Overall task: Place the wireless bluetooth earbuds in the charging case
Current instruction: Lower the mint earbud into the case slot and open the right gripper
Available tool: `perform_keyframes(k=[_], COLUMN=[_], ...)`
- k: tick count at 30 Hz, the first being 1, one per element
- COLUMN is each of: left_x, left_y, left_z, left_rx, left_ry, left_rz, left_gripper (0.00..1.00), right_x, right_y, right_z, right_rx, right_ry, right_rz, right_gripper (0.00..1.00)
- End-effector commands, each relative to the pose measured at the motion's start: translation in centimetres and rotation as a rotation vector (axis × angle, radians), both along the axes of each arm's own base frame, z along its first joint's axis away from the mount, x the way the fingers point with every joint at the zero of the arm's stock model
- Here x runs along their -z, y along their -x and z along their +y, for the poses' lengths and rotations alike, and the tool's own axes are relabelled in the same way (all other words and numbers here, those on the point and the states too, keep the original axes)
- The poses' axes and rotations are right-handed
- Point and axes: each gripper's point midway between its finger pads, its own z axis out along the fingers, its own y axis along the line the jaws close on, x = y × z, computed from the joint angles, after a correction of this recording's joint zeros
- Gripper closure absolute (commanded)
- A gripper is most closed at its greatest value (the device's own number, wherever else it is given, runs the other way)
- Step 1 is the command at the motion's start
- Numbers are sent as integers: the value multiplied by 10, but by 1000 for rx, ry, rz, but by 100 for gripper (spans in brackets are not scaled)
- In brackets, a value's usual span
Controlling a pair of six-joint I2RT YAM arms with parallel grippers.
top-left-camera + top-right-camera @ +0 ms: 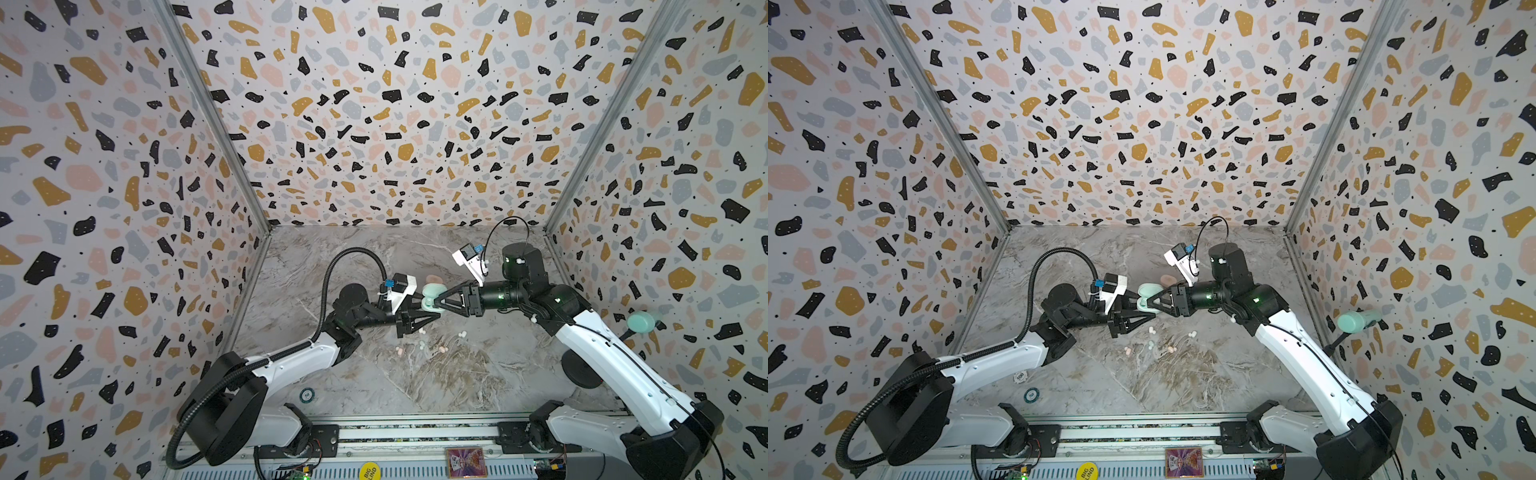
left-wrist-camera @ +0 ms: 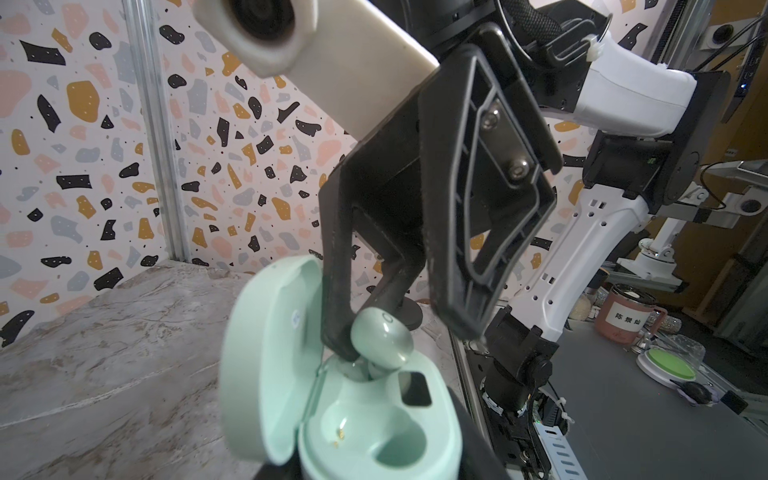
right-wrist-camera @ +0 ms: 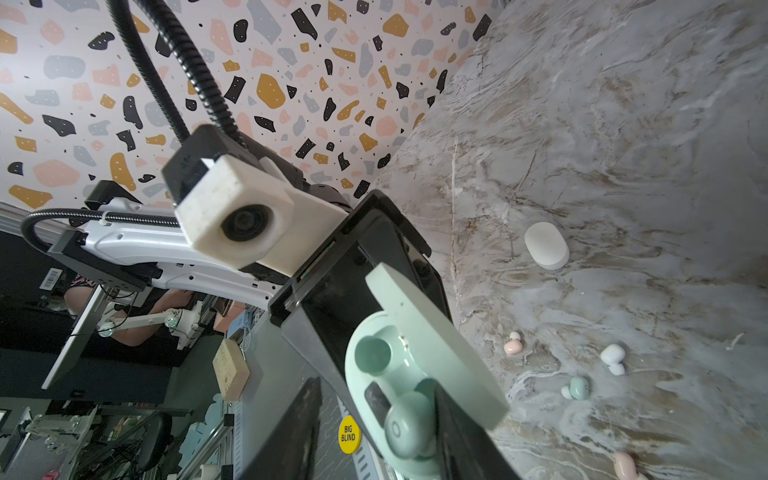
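In both top views the left arm [image 1: 291, 357] slants up from the lower left of the frame, elbow bent, with its forearm lying low and pointing right. Near the centre, the left gripper [image 1: 434, 314] is clamped tight on the mint case [image 1: 432, 289]. The right arm [image 1: 602, 345] slants in from the lower right, its wrist level and pointing left. The right gripper [image 1: 436, 302] meets the left one tip to tip, its jaws parted over the case.

The mint charging case [image 2: 365, 399] is smooth plastic with a soft sheen; the mint earbud [image 2: 384, 338] looks glossier. The counter [image 1: 415, 382] shows a marble-patterned matt surface. The jaws are matt black plastic.
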Motion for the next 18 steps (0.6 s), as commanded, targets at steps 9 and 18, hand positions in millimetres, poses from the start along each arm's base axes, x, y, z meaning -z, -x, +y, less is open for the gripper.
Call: perform_keyframes(k=[9, 18], left_x=[-23, -21], left_y=[10, 9], left_z=[0, -1], left_rx=[26, 24], left_ry=[60, 56], left_rz=[-94, -90], left_gripper=[76, 76], right_x=[-14, -16], right_y=[-2, -3], right_z=[4, 5], right_rx=[16, 18], right_ry=[10, 19], right_rz=[-34, -43], right_gripper=[38, 31])
